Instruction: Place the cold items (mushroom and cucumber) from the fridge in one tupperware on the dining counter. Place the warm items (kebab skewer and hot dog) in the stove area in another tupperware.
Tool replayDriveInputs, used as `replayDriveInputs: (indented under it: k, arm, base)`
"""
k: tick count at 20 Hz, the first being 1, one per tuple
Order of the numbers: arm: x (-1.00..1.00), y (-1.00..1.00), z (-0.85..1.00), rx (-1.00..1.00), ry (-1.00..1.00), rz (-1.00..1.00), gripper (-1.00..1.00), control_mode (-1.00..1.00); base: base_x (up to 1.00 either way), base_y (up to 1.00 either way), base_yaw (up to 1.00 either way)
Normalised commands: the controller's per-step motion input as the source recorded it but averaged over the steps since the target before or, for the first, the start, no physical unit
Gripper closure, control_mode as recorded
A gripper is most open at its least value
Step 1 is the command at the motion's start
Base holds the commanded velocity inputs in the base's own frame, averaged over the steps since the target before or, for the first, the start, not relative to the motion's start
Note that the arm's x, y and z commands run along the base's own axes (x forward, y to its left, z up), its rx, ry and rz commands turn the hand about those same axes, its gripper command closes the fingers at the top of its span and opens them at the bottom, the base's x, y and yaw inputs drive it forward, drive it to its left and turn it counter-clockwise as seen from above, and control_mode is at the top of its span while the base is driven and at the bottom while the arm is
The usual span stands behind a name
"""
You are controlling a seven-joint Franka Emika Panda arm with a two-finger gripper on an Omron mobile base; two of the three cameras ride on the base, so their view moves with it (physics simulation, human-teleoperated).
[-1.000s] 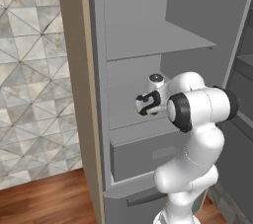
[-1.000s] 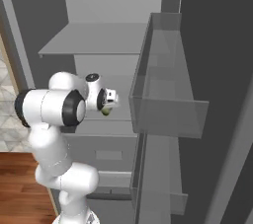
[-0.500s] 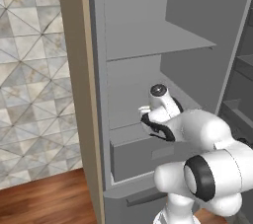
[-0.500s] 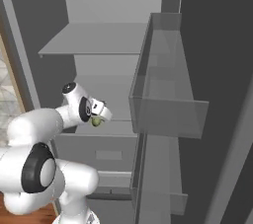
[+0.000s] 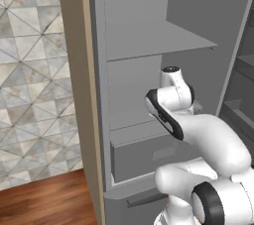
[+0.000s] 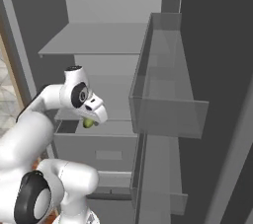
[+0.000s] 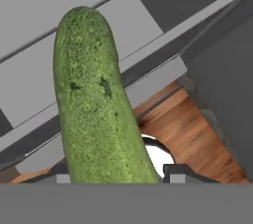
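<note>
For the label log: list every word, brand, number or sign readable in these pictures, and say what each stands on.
None: no readable text anywhere.
The fridge, its shelves and its drawers are plain grey.
The cucumber in the gripper bears no sticker.
The tiled wall carries a pattern, no writing.

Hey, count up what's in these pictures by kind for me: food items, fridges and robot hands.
Food items: 1, the cucumber, held in the hand
Fridges: 1, the fridge, door open
Robot hands: 1, the hand
Total: 3
</note>
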Motion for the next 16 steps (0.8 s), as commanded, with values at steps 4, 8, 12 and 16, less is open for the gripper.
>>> replayDriveInputs:
  k: [4, 8, 12, 16]
  arm:
    - [-1.00, 0.08, 0.26, 0.00, 0.00, 0.02, 1.00, -1.00]
    - [-1.00, 0.03, 0.24, -0.01, -0.16, 0.21, 1.00, -1.00]
    - [-0.71, 0.00, 0.19, 0.01, -0.10, 0.27, 1.00, -1.00]
    - [-0.15, 0.00, 0.01, 0.05, -0.02, 0.08, 1.00, -1.00]
  base:
    - [0.00, 0.00, 0.00]
    - [0.00, 0.00, 0.00]
    - [0.00, 0.00, 0.00]
    - [0.00, 0.00, 0.00]
